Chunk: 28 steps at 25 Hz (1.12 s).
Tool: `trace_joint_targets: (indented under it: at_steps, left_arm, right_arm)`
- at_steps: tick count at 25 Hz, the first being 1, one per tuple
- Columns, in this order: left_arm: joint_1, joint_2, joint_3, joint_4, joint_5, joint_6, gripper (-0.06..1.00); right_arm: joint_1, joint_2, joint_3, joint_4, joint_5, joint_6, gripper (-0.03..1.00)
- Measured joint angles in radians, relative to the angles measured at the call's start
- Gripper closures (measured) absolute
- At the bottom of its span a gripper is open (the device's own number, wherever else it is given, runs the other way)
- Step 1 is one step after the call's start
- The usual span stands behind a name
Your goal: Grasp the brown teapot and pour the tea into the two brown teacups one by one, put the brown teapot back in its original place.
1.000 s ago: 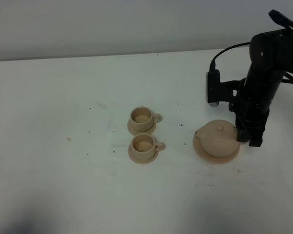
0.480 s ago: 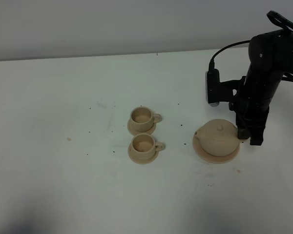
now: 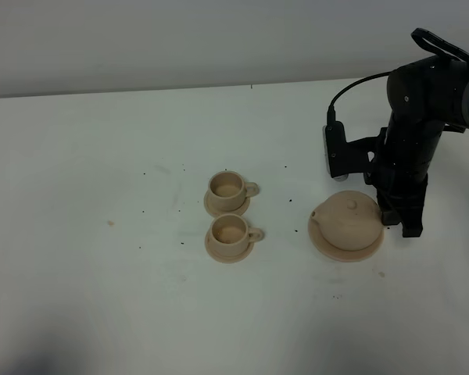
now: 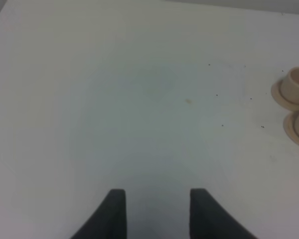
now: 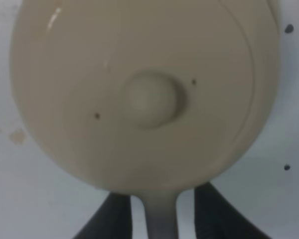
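On the white desk (image 3: 102, 297), the ground around the brown teapot (image 3: 348, 221) carries only small dark specks (image 3: 287, 200) and one faint tan stain (image 3: 109, 223) far off on its spout side. Nothing stands between the teapot and the cups.

The right arm (image 3: 418, 117), black with a cable looped above it, comes down on the side of the teapot opposite its spout (image 3: 315, 212). The right tool (image 3: 399, 224) sits low at the teapot's handle side, just beside the body. In the right wrist view, the right tool (image 5: 159, 219) straddles the loop handle (image 5: 159, 221). One dark finger (image 5: 114, 216) stands on each side of the handle, with a thin strip of gap showing on both. The jaws are narrowly apart and not clamped on the handle.

The left tool (image 4: 157, 211) does not appear in the high view. In its own view its jaws stand apart over bare desk with nothing between them, and the cups lie well off to one side.

The teapot sits upright on the round plate (image 3: 322, 239), whose rim shows around it. Its knobbed lid (image 5: 149, 99) is on, so its contents are hidden.

The two teacups (image 3: 227, 186) (image 3: 230, 230) stand upright on the spout side, well apart from the teapot. Each is on its own saucer (image 3: 213, 205), and the saucers nearly touch. Their handles point toward the teapot. Whether either cup holds liquid cannot be told.
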Motion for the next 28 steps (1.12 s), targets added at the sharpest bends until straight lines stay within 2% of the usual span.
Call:
trace_joint_targets:
  at_steps: [6, 11, 20, 28]
  left_arm:
    - [0.000, 0.000, 0.000, 0.000, 0.000, 0.000, 0.62]
    - [0.000, 0.000, 0.000, 0.000, 0.000, 0.000, 0.62]
    - [0.000, 0.000, 0.000, 0.000, 0.000, -0.001, 0.62]
    - [0.000, 0.000, 0.000, 0.000, 0.000, -0.001, 0.62]
  right_arm:
    - [0.006, 0.002, 0.000, -0.010, -0.004, -0.010, 0.74]
    - [0.015, 0.003, 0.000, -0.022, -0.013, -0.012, 0.86]
    - [0.017, 0.003, 0.000, -0.024, -0.013, -0.012, 0.86]
    - [0.017, 0.003, -0.022, -0.011, 0.026, 0.011, 0.86]
